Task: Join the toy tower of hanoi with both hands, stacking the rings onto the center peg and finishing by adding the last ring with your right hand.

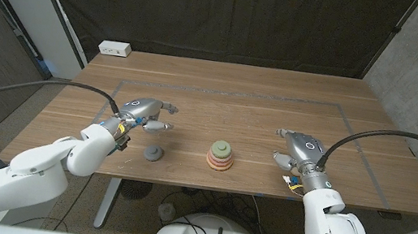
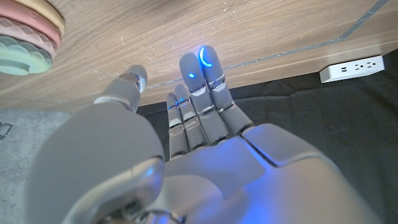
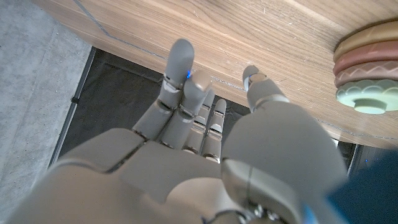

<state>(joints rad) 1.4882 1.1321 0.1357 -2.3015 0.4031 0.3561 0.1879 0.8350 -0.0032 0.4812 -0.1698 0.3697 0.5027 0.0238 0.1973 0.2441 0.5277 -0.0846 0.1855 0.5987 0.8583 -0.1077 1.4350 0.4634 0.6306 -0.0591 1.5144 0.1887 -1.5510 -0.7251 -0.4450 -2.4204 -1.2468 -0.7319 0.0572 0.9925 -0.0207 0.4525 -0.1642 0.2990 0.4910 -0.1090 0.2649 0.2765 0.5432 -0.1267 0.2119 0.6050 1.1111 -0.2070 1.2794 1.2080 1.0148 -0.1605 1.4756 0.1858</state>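
Your wooden table [image 1: 259,108] stands before a dark curtain [image 1: 224,12]. Mid-table, the ring stack [image 1: 221,156] sits on its peg, green ring uppermost. One grey ring [image 1: 154,154] lies just left of it, apparently the last piece. Your left hand [image 1: 144,113] and right hand [image 1: 296,150] hold nothing, fingers apart.

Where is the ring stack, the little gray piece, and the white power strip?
ring stack [image 1: 220,156], head view, its middle rings
gray piece [image 1: 154,154], head view, its top
power strip [image 1: 114,49], head view, its top face
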